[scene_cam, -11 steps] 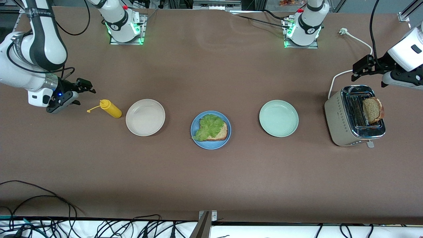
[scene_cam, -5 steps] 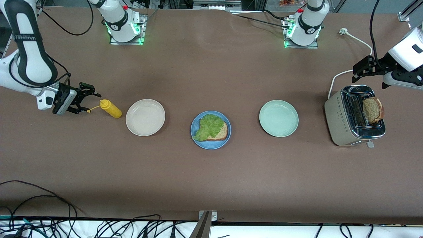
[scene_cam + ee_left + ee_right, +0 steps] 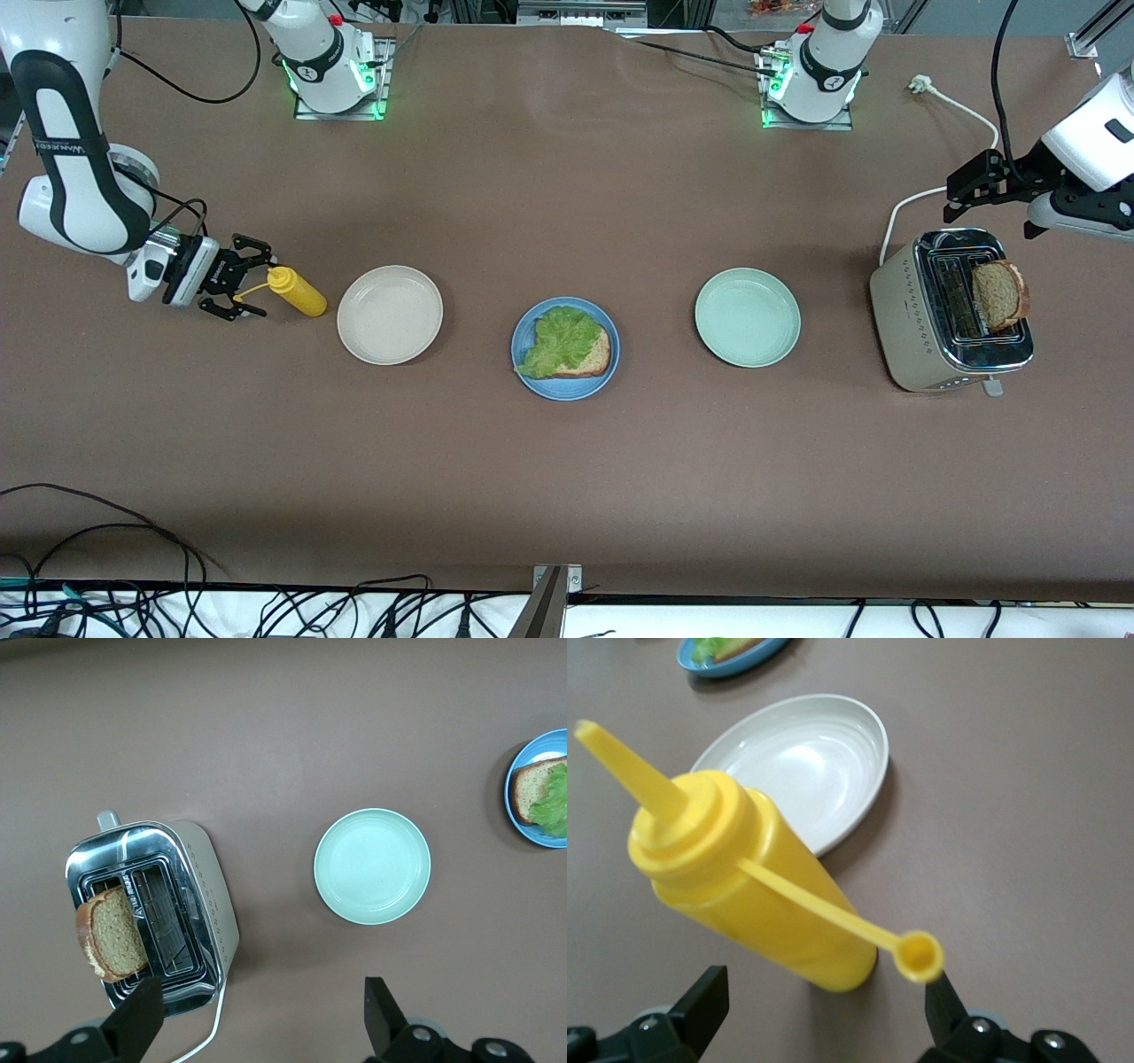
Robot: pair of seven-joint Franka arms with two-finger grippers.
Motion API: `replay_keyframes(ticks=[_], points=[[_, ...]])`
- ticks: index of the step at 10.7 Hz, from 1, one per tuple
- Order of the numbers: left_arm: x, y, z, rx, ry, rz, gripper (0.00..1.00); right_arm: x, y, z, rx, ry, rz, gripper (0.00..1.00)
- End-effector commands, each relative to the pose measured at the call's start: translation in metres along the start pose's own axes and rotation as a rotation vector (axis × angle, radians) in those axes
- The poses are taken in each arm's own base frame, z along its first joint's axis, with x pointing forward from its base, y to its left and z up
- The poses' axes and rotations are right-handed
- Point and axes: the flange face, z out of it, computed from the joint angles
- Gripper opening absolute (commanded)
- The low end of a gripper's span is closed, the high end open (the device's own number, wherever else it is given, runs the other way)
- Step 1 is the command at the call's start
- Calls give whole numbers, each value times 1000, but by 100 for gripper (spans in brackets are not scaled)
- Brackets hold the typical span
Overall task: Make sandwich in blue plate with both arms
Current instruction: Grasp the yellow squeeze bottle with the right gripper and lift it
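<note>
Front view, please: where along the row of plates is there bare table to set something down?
Bare brown table lies between the round blue plate and the pale green plate, between the blue plate and the beige-white plate, and between the green plate and the silver toaster. It is crowded beside the yellow squeeze bottle, where the open right gripper sits.

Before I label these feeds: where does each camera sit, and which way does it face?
Front view: high across the table, facing both bases; shows both arms, the right gripper at the yellow bottle.
Left wrist view: looks down past the open left gripper on the toaster and green plate.
Right wrist view: low, past the open right gripper, close on the yellow bottle.
Both wrist views catch the blue plate.
</note>
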Motion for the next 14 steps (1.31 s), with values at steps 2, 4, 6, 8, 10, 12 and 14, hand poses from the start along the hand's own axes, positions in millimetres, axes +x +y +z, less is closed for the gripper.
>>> replay_keyframes(ticks=[2,4,6,8,10,12,14], points=[[-2,1,-1,-2,14,13,100,-7,1,22,24,137,-80,98],[-1,1,-1,-3,20,11,100,-14,1,35,39,180,-88,98],[-1,0,-1,-3,20,9,100,-12,2,38,41,184,-89,89],[-1,1,-1,-3,19,11,100,-11,2,39,42,183,-81,51],[-1,0,0,-2,17,11,100,1,11,31,25,185,-95,26],[-1,0,0,-2,17,11,100,17,22,21,16,163,-83,22],[-1,0,0,-2,17,9,100,53,40,1,43,49,-62,22]])
